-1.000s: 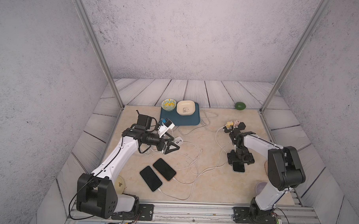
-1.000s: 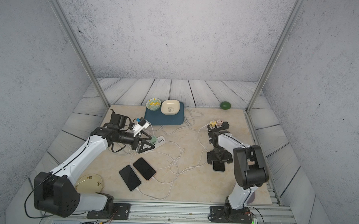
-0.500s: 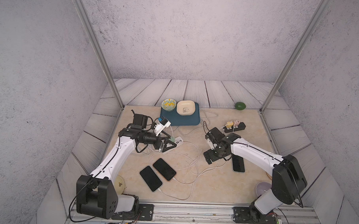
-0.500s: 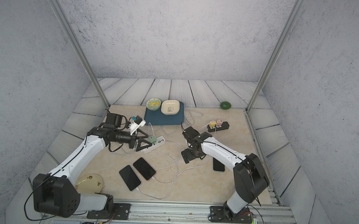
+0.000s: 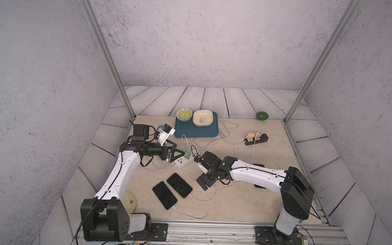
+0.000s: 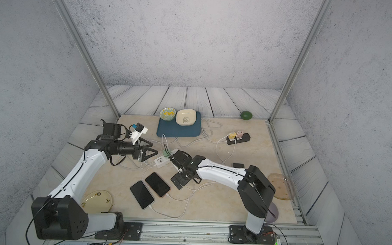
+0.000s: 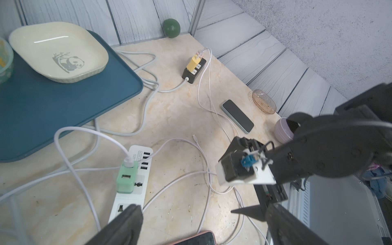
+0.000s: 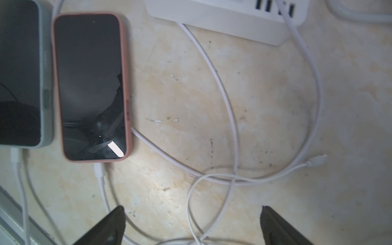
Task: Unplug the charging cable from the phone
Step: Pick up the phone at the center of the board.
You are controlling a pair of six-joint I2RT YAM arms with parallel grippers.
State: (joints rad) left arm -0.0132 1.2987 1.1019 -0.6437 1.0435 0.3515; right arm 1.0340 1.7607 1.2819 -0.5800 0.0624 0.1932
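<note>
Two phones lie side by side at the front middle: a pink-cased phone (image 5: 179, 185) (image 8: 91, 84) and a pale green-cased phone (image 5: 164, 195) (image 8: 19, 74). A white charging cable (image 8: 99, 171) is plugged into the pink phone's end, and a second cable (image 8: 15, 157) into the green one. A third phone (image 7: 237, 118) lies to the right, with a loose connector (image 7: 195, 136) near it. My right gripper (image 5: 202, 183) (image 8: 192, 220) is open, low over cable loops just right of the pink phone. My left gripper (image 5: 176, 152) (image 7: 186, 214) is open above the white power strip (image 5: 184, 160).
A blue tray (image 5: 197, 131) at the back holds a bowl (image 5: 184, 114) and a panda dish (image 5: 203, 118). A black power strip (image 5: 257, 138) sits back right, and a lime (image 5: 263, 116) beyond it. A yellow plate (image 6: 97, 200) lies front left, an amber dish (image 6: 280, 186) right. Cables sprawl across the middle.
My right arm has swung left from over the third phone to the centre, beside the pink phone. My left gripper has drawn back a little toward the left. Both grippers stayed open.
</note>
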